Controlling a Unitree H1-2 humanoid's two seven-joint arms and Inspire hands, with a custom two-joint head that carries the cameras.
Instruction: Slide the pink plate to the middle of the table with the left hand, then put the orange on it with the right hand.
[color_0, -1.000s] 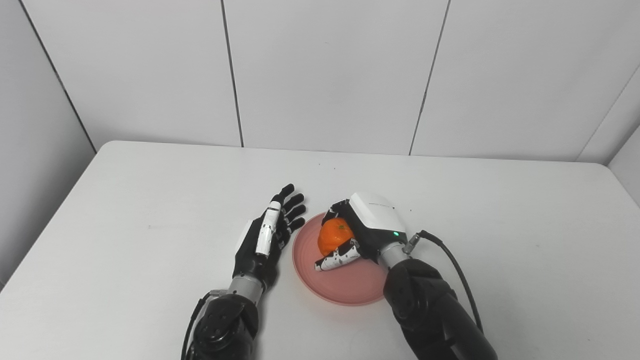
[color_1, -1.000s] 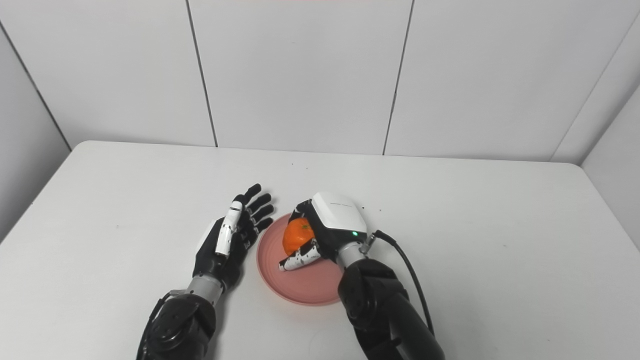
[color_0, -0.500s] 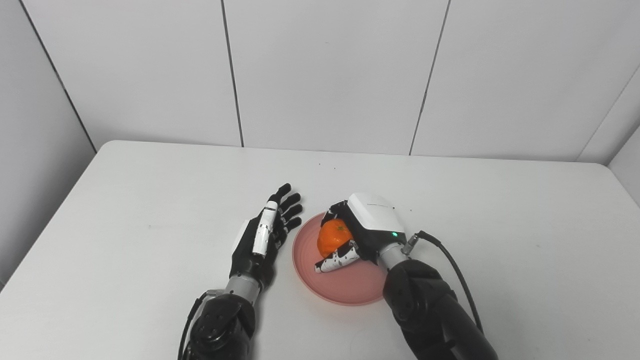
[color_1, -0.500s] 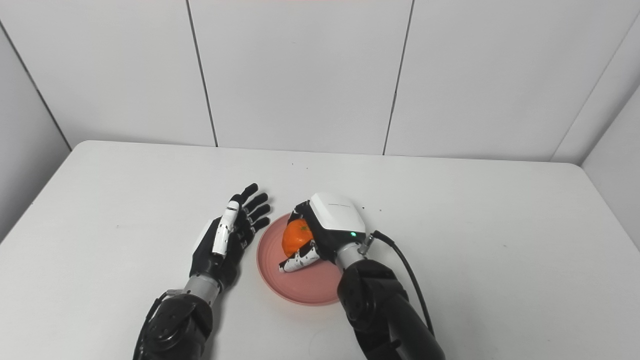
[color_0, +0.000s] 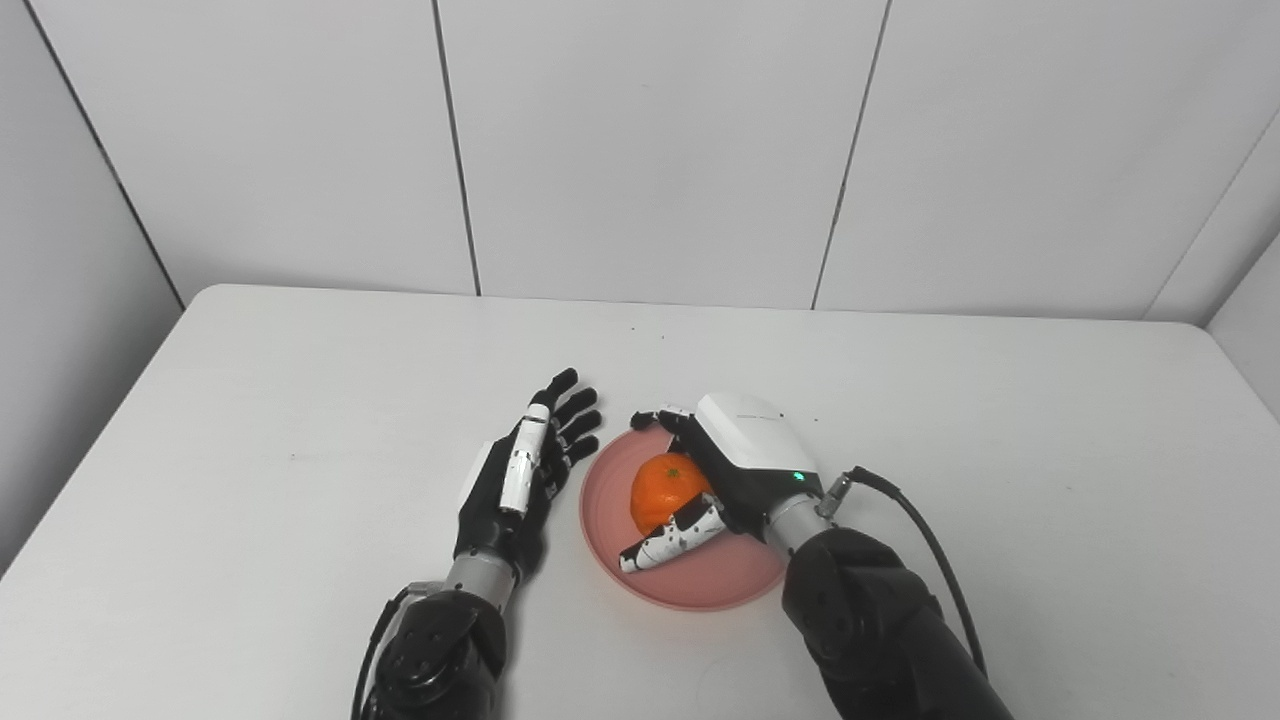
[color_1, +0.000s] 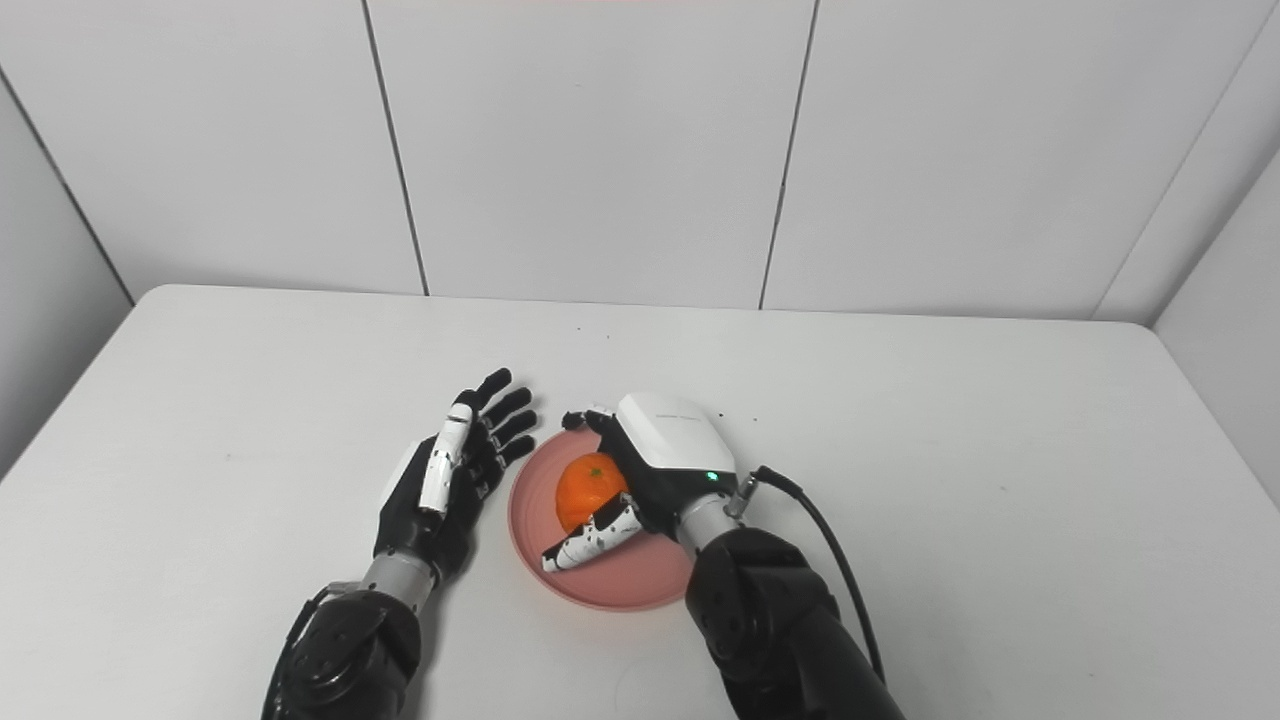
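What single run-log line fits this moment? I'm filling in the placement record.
phase: releasing | orange: on pink plate | right hand: fingers spread around orange | left hand: open beside plate | table: plate near middle

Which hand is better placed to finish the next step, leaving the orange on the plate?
The right hand. Its fingers are spread around the orange, which lies on the pink plate, so it only needs to withdraw. The left hand waits open beside the plate.

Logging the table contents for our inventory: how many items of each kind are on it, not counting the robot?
Plates: 1, the pink plate
Fruit: 1, the orange on it
Total: 2
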